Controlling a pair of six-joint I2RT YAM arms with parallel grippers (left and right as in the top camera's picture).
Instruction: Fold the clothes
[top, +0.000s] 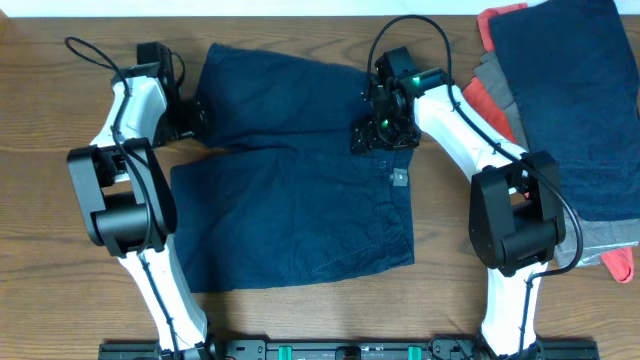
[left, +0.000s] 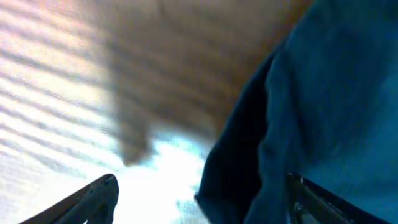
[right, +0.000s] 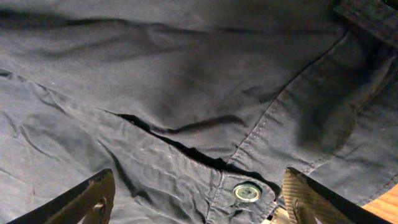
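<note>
Overhead: navy shorts (top: 300, 190) lie spread flat on the table (top: 40, 230). I find left gripper (left: 202, 196) at the leg hem and right gripper (right: 198, 196) over the waistband both unclenched, empty. Risk: a shallow pinch catching one layer, skewing the fold.

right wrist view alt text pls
Wrinkled dark navy shorts fill the frame, a button near the bottom edge. The right gripper is open, fingers at the lower corners; a sliver of wooden table shows bottom right.

shorts (top: 300, 210): navy | table (top: 50, 280): brown wood-grain | pile (top: 580, 100): navy, red, grey
</note>
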